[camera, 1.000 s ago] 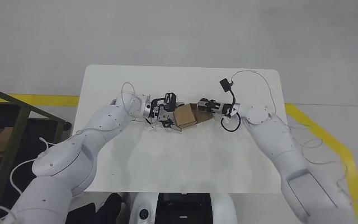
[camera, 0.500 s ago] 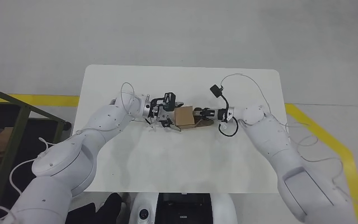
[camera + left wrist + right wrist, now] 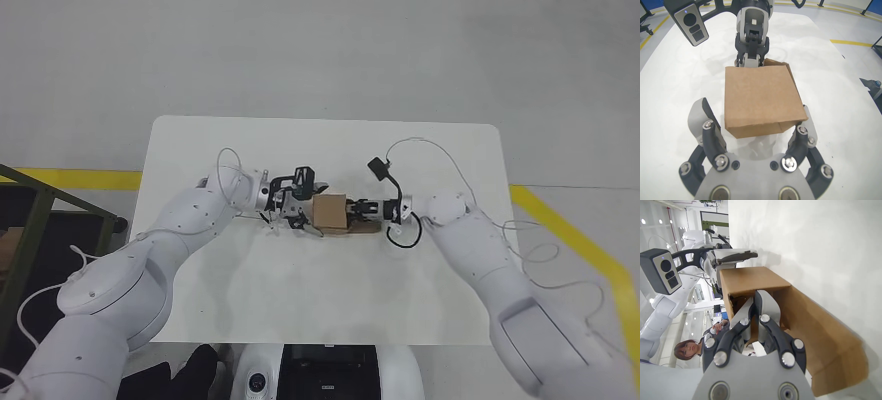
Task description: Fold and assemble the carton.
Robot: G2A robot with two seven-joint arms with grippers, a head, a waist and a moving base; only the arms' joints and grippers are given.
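Right claw [image 3: 755, 294], narrow, now deeper in open end of the squared brown carton [image 3: 761, 98]; left claw [image 3: 755, 106] wide astride it.

No legible text, labels, numbers or signs; plain brown carton [image 3: 761, 98], bare white table [image 3: 829, 79]

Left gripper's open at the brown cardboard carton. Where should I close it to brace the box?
Take the brown cardboard carton by its two side walls at the end facing the left gripper, coming in level from that end. Those walls look flat and parallel, the open fingers straddle them, and the right gripper occupies the far open end.
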